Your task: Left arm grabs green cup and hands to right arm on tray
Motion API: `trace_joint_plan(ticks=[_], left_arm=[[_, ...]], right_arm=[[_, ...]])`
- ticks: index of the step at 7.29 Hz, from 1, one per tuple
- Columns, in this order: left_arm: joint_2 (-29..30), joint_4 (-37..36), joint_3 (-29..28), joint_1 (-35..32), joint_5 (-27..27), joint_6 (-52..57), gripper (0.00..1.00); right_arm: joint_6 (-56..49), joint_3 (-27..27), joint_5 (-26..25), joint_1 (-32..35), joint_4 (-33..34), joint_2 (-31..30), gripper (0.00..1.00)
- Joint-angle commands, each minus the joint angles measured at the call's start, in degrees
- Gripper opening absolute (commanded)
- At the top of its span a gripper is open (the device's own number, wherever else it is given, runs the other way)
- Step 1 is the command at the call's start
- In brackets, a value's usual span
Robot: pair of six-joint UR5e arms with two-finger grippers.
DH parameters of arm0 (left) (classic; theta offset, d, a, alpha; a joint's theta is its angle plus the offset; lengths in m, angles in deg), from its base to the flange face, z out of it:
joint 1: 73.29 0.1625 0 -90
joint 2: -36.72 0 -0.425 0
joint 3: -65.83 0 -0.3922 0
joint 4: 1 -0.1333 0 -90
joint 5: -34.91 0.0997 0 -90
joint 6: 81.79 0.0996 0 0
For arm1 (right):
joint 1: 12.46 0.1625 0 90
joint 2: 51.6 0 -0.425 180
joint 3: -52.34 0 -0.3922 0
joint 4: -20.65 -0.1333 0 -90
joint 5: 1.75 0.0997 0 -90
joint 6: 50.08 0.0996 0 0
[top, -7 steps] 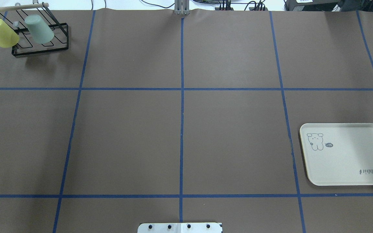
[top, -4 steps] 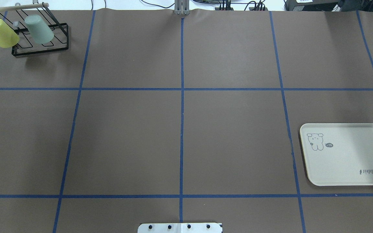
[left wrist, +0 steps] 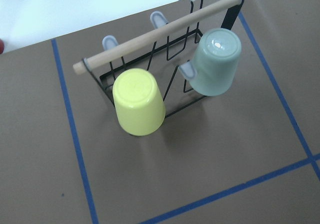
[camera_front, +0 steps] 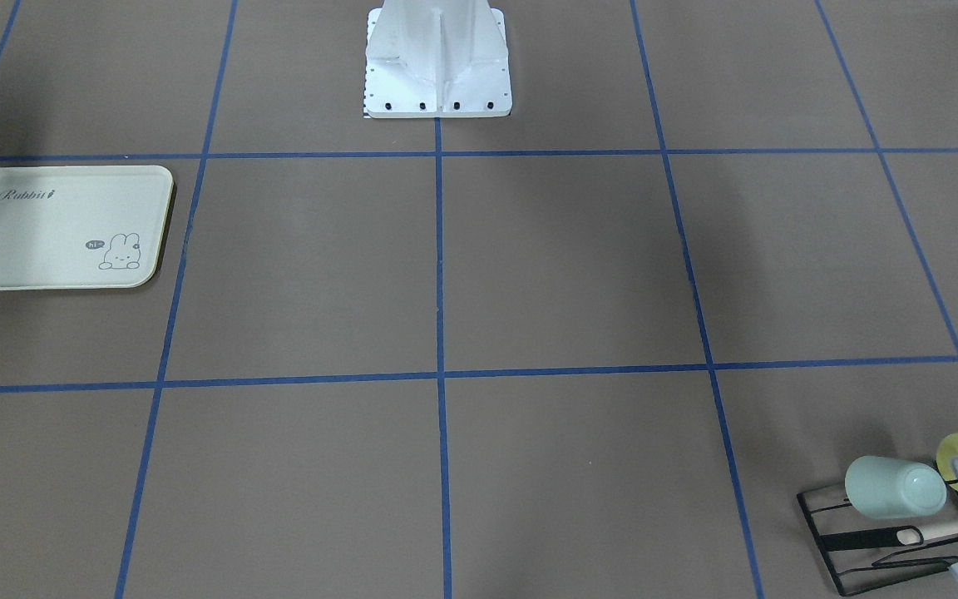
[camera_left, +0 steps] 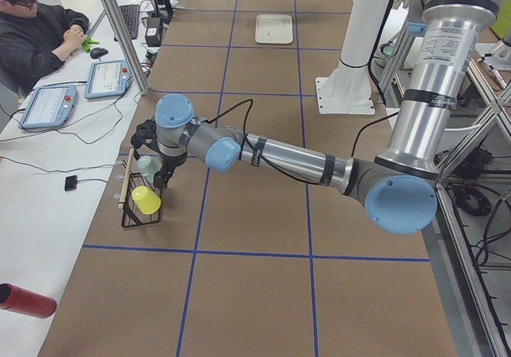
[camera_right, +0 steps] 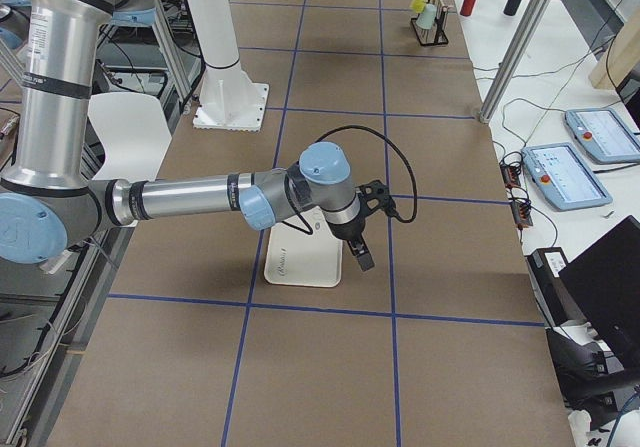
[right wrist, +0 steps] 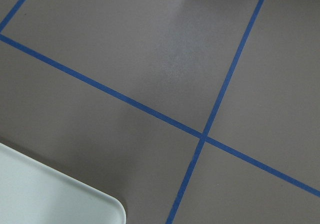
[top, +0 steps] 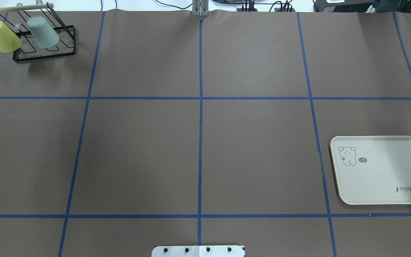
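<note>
The green cup [top: 43, 32] hangs upside down on a peg of the black wire rack [top: 45, 56] at the table's far left corner, and also shows in the left wrist view [left wrist: 215, 61] and the front view [camera_front: 895, 487]. The cream tray [top: 380, 169] lies bare at the near right. My left gripper [camera_left: 162, 175] hovers just above the rack and cups, wide open. My right gripper [camera_right: 360, 257] hangs beside the tray's [camera_right: 300, 262] outer edge, seen only from the side; it is wide open.
A yellow-green cup [top: 2, 35] hangs on the same rack, to the left of the green cup; it shows in the left wrist view [left wrist: 138, 101] too. A wooden rod [left wrist: 160, 28] runs along the rack's top. The robot's white base [camera_front: 437, 58] stands at the near middle edge.
</note>
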Motion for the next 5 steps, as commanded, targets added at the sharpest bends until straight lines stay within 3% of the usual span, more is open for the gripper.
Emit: trace_joint_plan(ticks=[1,2,5], left_arm=[[6.87,1.56,-7.14,3.60,1.16,-3.53,1.00],[8.72,1.39,-8.90,4.74,4.82,-4.58,1.00],[16.88,1.56,-17.94,5.46,8.35,-10.74,1.00]], right_arm=[[1.43,-0.11,0.15,0.02,-0.10,0.01,1.00],[1.43,-0.03,0.15,-0.06,-0.10,0.01,1.00],[1.43,-0.03,0.15,-0.06,-0.10,0.01,1.00]])
